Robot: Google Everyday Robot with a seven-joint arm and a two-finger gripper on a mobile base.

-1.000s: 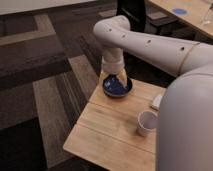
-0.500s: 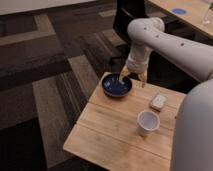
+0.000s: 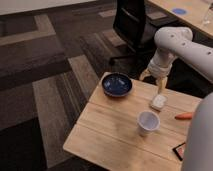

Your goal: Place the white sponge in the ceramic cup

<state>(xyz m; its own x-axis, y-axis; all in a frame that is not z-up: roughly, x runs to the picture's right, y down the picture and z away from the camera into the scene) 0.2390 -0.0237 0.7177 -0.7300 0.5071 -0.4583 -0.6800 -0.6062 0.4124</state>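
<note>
The white sponge [image 3: 158, 102] lies on the wooden table [image 3: 107, 132] near its right side, behind the ceramic cup [image 3: 148, 122]. The cup stands upright with nothing in it. My gripper [image 3: 151, 84] hangs well above and behind the sponge, at the table's far edge. Its two tan fingers [image 3: 160, 86] are spread open and hold nothing. The right finger points down at the sponge, well above it.
A dark blue bowl [image 3: 117, 85] sits at the table's far left corner. An orange carrot [image 3: 184, 116] lies right of the cup, and a black-and-red packet [image 3: 179, 150] at the front right. A black office chair [image 3: 132, 25] stands behind the table.
The arm has swung right, carrying the gripper from over the blue bowl to high above the table near the sponge. The objects on the table have not moved.
</note>
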